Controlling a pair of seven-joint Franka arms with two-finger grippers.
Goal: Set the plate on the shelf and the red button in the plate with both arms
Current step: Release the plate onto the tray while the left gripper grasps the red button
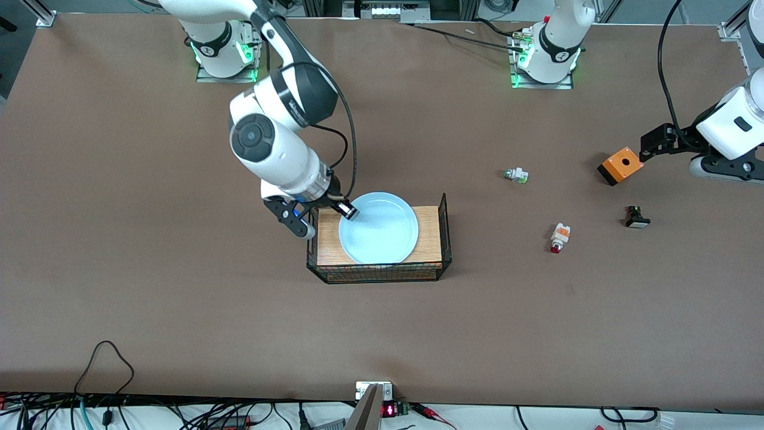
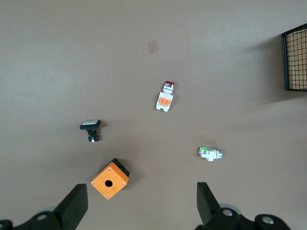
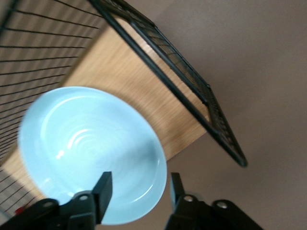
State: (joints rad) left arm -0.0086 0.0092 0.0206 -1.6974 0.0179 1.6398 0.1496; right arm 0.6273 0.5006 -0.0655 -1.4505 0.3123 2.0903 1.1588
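The pale-blue plate [image 1: 382, 230] lies on a wooden board inside a black wire basket [image 1: 444, 227]. My right gripper [image 1: 343, 214] is open at the plate's rim on the right arm's side. In the right wrist view its fingers straddle the rim of the plate [image 3: 91, 139], one over the inside and one outside, with a gap. The red button [image 1: 559, 237] lies on the table toward the left arm's end, apart from both grippers. It also shows in the left wrist view [image 2: 166, 96]. My left gripper [image 1: 656, 143] is open and empty, up beside the orange box [image 1: 621, 165].
A white-and-green-tipped part [image 1: 516, 175] lies farther from the front camera than the red button. A small black part [image 1: 637, 217] lies nearer than the orange box. The basket's wire walls stand around the plate. Cables run along the table's front edge.
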